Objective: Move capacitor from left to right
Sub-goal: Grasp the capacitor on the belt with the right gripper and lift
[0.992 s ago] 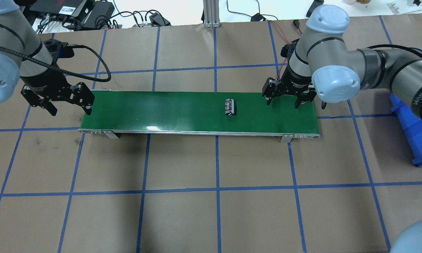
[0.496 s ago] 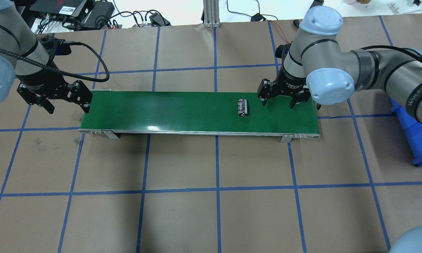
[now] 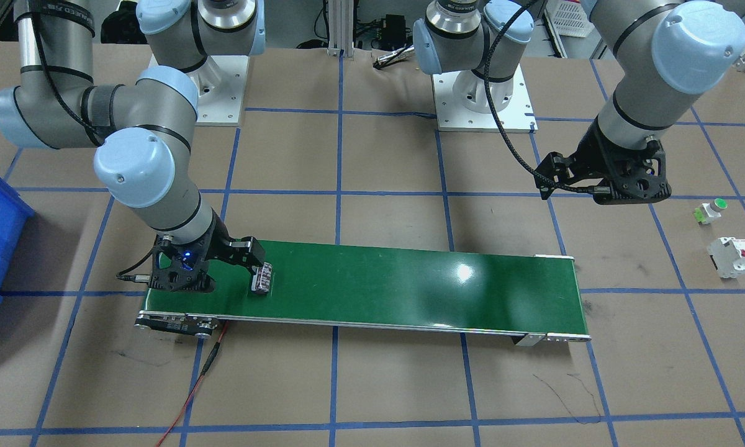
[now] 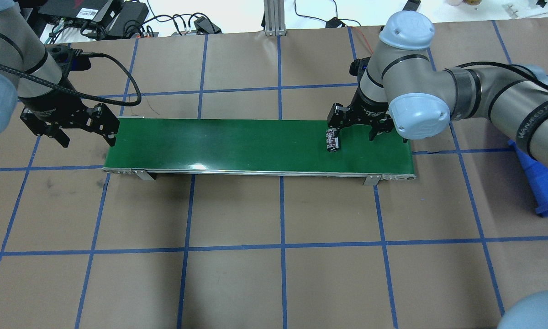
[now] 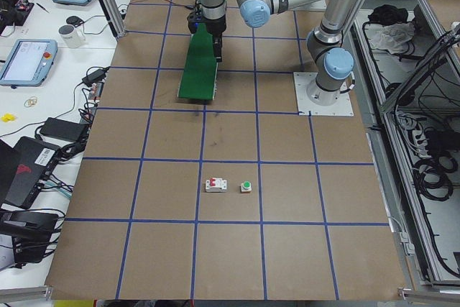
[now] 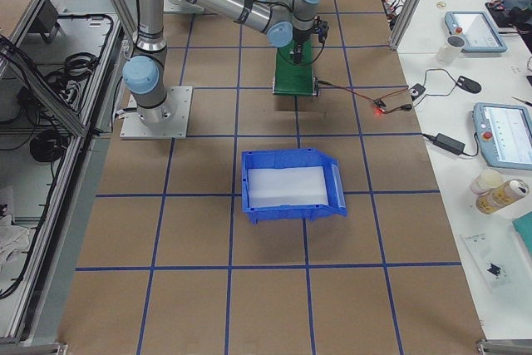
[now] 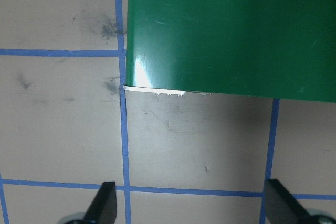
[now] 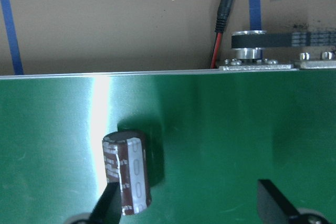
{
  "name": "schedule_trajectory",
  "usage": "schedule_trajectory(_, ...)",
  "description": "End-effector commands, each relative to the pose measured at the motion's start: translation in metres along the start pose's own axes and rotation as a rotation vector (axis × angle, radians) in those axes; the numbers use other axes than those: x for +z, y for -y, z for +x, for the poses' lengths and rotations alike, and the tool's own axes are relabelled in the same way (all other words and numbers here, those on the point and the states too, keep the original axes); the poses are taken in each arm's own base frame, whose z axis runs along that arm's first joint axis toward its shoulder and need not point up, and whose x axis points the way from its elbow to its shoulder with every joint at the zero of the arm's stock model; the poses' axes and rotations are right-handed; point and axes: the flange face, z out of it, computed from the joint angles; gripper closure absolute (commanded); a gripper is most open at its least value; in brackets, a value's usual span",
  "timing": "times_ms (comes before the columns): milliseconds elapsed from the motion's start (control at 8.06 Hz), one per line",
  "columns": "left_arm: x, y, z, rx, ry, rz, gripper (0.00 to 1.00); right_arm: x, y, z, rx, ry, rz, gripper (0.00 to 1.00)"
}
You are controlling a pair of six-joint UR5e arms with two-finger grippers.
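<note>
The small dark brown cylindrical capacitor [image 4: 332, 139] has travelled further right on the long green belt [image 4: 237, 144]. It lies now just beside one finger of the right claw [image 4: 354, 133], whose fingers stand apart. The left claw [image 4: 89, 139] hangs spread at the belt's left end.

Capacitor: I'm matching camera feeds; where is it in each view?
Front-facing: capacitor on the green conveyor belt, left end.
Overhead: capacitor on the belt's right part.
Exterior left: too small to tell.
Exterior right: too small to tell.
Left wrist: not in it.
Right wrist: capacitor lower left.
Shared landmark: the green conveyor belt.
</note>
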Motion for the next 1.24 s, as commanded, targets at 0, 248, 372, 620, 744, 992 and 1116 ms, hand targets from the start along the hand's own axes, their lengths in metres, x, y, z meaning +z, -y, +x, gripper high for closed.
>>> schedule_trajectory(0,-0.001,-0.001,0.000,0.000,0.001,0.004,0.00,0.008,0.003,-0.002,-0.005,-0.005,0.004,0.11)
schedule_trajectory(248,-0.001,0.000,0.000,0.002,-0.001,0.004,0.00,0.018,0.005,0.001,-0.017,-0.026,-0.012,0.20)
schedule_trajectory(372,0.000,0.001,0.000,0.001,-0.002,0.005,0.00,0.025,0.005,0.006,-0.021,-0.069,-0.031,0.31)
schedule_trajectory(620,0.000,0.001,0.000,0.011,-0.004,0.003,0.00,0.028,0.001,0.017,-0.101,-0.147,-0.089,0.84)
schedule_trajectory(744,0.002,0.002,-0.001,0.010,-0.007,-0.001,0.00,0.021,0.002,0.018,-0.098,-0.147,-0.085,1.00)
schedule_trajectory(992,0.004,0.003,-0.001,0.009,-0.010,-0.003,0.00,-0.016,0.013,0.048,-0.085,-0.202,-0.025,1.00)
schedule_trajectory(1116,0.004,0.004,-0.001,0.010,-0.008,0.001,0.00,-0.062,0.018,0.074,-0.052,-0.224,0.007,1.00)
